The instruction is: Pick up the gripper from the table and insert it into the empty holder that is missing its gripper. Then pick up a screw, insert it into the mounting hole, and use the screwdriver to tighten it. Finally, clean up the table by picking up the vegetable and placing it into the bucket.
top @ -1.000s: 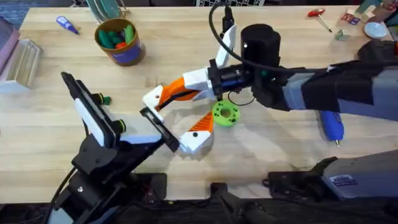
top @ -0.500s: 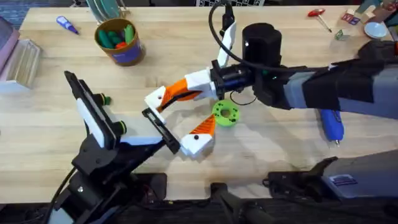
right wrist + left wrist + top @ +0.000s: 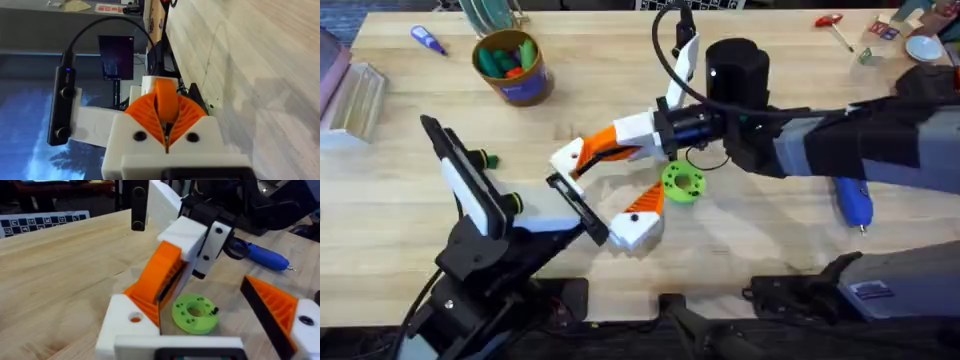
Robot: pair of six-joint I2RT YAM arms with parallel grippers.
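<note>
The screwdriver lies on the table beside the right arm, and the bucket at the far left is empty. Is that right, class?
Not quite. The screwdriver does lie beside the right arm, but the bucket is not empty: the overhead view shows green and orange-red pieces inside it.

The right gripper (image 3: 166,131) has its two white blocks and orange ribbed fingers (image 3: 145,117) pressed together around the gripper (image 3: 165,99), a loose orange piece standing up between the pads. Just beyond the fingertips a black camera bar (image 3: 62,105) sits on a white bracket (a cable arcs from its top). The wooden table (image 3: 250,70) stretches away alongside.
</note>
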